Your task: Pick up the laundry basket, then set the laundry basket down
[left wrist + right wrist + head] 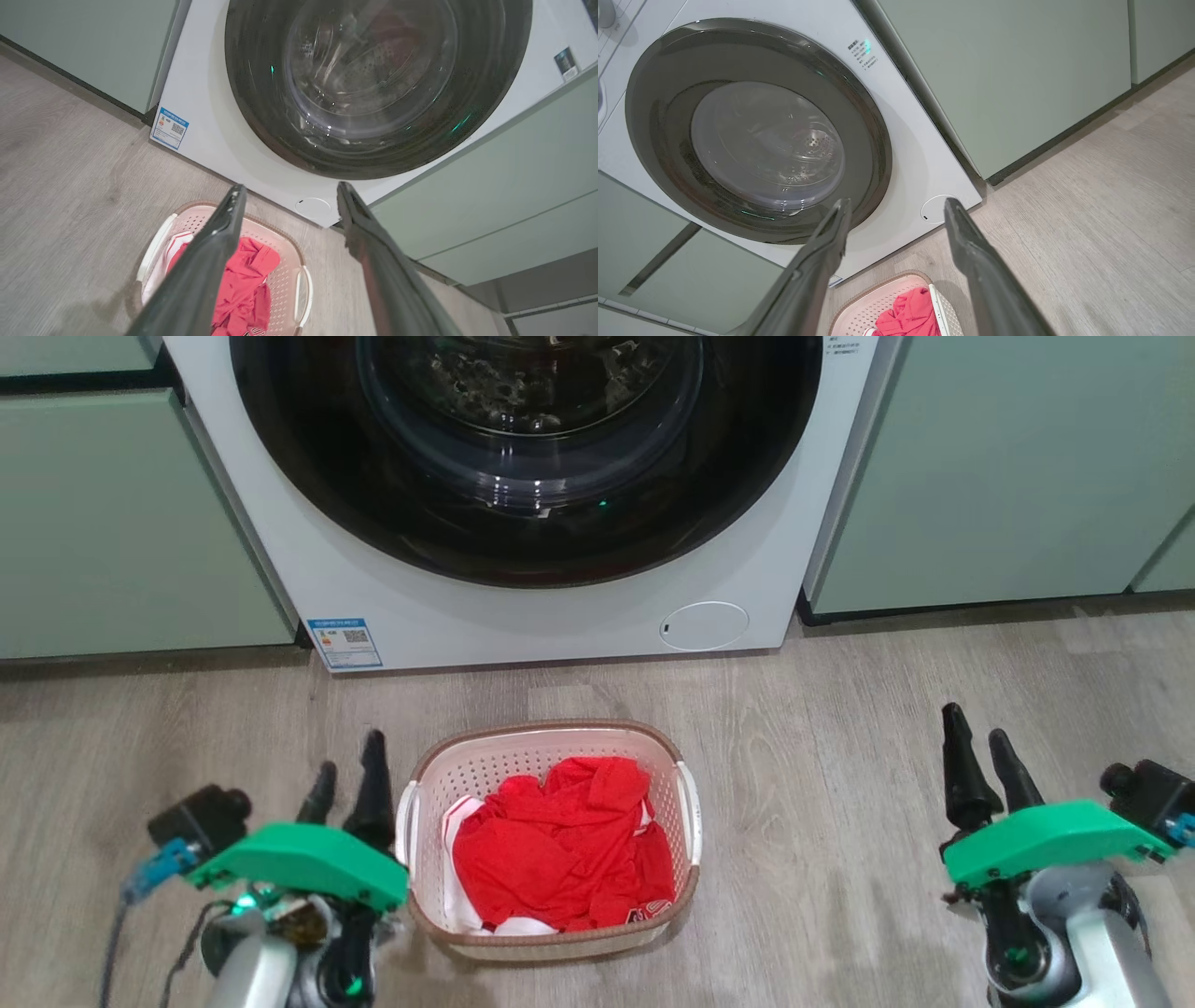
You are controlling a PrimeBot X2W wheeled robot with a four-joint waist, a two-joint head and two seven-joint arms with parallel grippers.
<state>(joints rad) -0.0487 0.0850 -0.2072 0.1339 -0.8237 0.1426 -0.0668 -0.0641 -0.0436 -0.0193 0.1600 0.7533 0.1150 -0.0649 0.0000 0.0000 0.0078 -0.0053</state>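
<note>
Looking down at a basket point(495, 767) on the floor point(840, 728), close in front of a washer point(448, 607) with its round door shut. Cream, perforated, brown-rimmed, upright and flat on its base, not yet lifted. About half full of red clothes point(560, 845), a bit of white cloth showing underneath; probably parked here for loading or unloading the washer. Pale green cabinets point(112, 523) on either side of the washer.

White handles on the basket's two short sides: left handle point(407, 821), right handle point(691, 807). Likely the reason for two arms, one per side, to keep the load level.

At lower left, left gripper point(350, 756), just beside the left handle and slightly outside it, apart from the basket as far as can be told. Fingers point(205, 261) spread wide, nothing between them. In the left wrist view, one finger crossing in front of the basket, the other out over bare floor. Seemingly lined up to come down onto that handle.

At lower right, right gripper point(976, 723), well apart from the basket, out over bare floor. Also spread wide and empty. In the right wrist view, basket low at the bottom edge, between the fingers.

Judged stage: approach, before any grasp. Left side nearly in place; right side with a gap to cross first. Soft, light load, so little risk beyond tipping if raised by one handle alone.
</note>
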